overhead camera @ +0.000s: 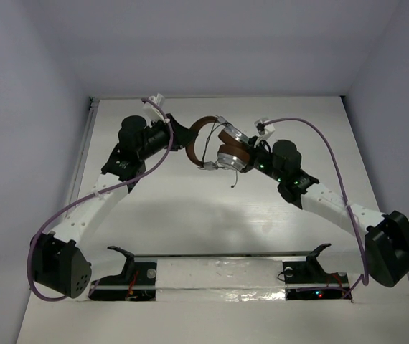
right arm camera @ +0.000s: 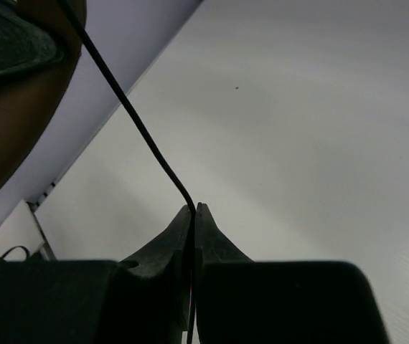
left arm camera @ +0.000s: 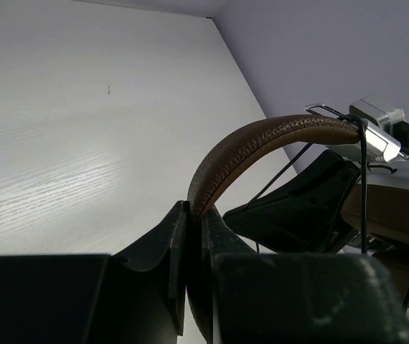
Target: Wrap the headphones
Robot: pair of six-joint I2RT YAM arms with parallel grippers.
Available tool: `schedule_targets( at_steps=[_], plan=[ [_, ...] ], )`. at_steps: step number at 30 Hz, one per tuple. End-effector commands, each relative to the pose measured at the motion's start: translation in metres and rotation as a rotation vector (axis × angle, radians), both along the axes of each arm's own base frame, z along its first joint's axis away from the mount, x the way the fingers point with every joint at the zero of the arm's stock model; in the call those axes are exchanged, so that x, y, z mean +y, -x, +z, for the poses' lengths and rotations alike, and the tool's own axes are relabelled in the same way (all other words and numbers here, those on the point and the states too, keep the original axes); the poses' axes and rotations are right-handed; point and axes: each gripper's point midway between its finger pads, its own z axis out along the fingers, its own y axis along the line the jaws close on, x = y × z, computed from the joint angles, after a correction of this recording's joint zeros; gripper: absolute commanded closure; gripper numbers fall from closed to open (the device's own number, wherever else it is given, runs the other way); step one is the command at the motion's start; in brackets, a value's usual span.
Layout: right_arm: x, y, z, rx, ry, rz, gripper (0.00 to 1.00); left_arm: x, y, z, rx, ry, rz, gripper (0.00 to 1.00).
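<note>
1. The headphones (overhead camera: 219,149) sit just above the centre of the top view, held up between our two arms.
2. Our left gripper (left arm camera: 194,222) is clamped on the brown headband (left arm camera: 262,140), we judge to steady it.
3. Our right gripper (right arm camera: 194,215) pinches the thin black cord (right arm camera: 136,122), which runs taut toward the upper left, ready for winding.

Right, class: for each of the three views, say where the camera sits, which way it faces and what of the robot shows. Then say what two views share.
Top external: above and behind the bases, looking down on the table; the left arm and right arm meet at the headphones.
Left wrist: on the left arm, looking along the left tool, shut on the headband.
Right wrist: on the right arm, looking along the right tool, shut on the cord.
Shared: the cord shows in both wrist views.
</note>
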Motion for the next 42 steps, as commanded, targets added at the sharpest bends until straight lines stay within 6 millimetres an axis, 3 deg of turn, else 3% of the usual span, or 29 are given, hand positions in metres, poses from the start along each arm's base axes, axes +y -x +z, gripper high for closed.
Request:
schedule_targets(
  at_steps=[1, 6, 11, 14, 16, 18, 21, 28, 32, 38, 42],
  plan=[
    [0.008, 0.009, -0.003, 0.047, -0.07, 0.057, 0.93, 0.008, -0.001, 0.099, -0.207, 0.197, 0.058, 1.0],
    [0.012, 0.016, -0.009, 0.068, -0.099, 0.094, 0.83, 0.012, -0.006, 0.101, -0.205, 0.229, 0.101, 1.0],
    [0.016, 0.012, -0.024, 0.102, -0.091, 0.096, 0.79, 0.008, -0.006, 0.096, -0.189, 0.228, 0.076, 1.0],
    [0.017, 0.007, -0.026, 0.093, -0.094, 0.086, 0.84, 0.008, -0.006, 0.094, -0.187, 0.221, 0.076, 1.0],
    [0.019, 0.007, -0.023, 0.08, -0.103, 0.094, 0.95, 0.009, -0.007, 0.093, -0.187, 0.208, 0.083, 1.0],
    [0.021, 0.005, -0.021, 0.069, -0.12, 0.098, 0.95, 0.011, -0.006, 0.094, -0.19, 0.204, 0.091, 1.0],
    [0.016, 0.001, -0.019, 0.065, -0.125, 0.057, 0.87, 0.01, -0.005, 0.097, -0.194, 0.203, 0.085, 1.0],
    [-0.031, -0.014, -0.008, -0.067, -0.019, -0.185, 0.57, 0.01, -0.005, 0.098, -0.195, 0.183, 0.084, 1.0],
    [-0.016, -0.018, -0.004, -0.122, 0.069, -0.09, 0.48, 0.008, -0.005, 0.093, -0.18, 0.181, 0.071, 1.0],
    [0.024, -0.006, 0.018, -0.203, -0.004, 0.145, 0.41, 0.009, -0.001, 0.089, -0.168, 0.166, 0.064, 1.0],
    [0.036, -0.035, 0.025, -0.26, -0.025, 0.109, 0.39, 0.002, 0.005, 0.082, -0.148, 0.163, 0.04, 1.0]
  ],
)
